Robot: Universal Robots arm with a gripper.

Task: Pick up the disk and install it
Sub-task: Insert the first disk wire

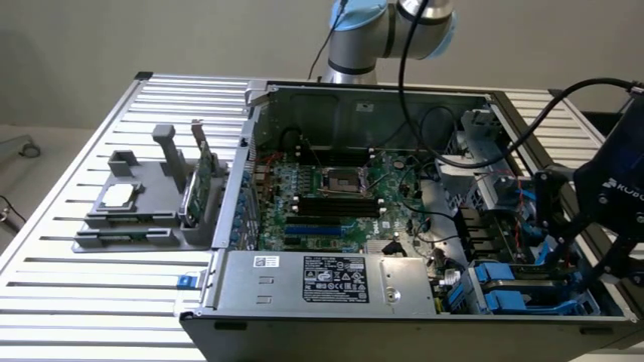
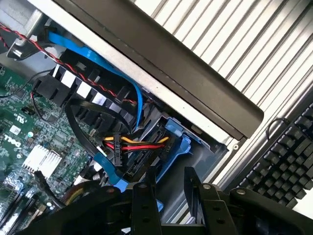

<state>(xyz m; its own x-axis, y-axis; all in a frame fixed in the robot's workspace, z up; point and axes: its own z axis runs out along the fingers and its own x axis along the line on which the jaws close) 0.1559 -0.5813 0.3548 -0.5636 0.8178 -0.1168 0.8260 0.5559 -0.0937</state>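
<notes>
My black gripper point(image 1: 568, 245) hangs over the drive bay at the open computer case's point(image 1: 352, 98) front corner, on the exterior view's right. In the wrist view its two fingers point(image 2: 145, 205) stand apart, and through the gap I see the bay's grey metal, so the gripper point(image 2: 168, 180) is open with nothing between them. The disk's blue carrier point(image 2: 175, 143) sits in the bay just ahead of the fingertips, among blue, red and yellow cables. I also see the blue carrier point(image 1: 515, 285) in the exterior view. The drive's label is hidden.
A grey fixture point(image 1: 141, 204) on the slatted table point(image 1: 81, 302) holds a small silver chip point(image 1: 118, 196) and an upright green card point(image 1: 204, 177). The motherboard point(image 1: 332, 196) and power supply point(image 1: 322, 277) fill the case. A black keyboard point(image 2: 288, 156) lies beyond the case wall.
</notes>
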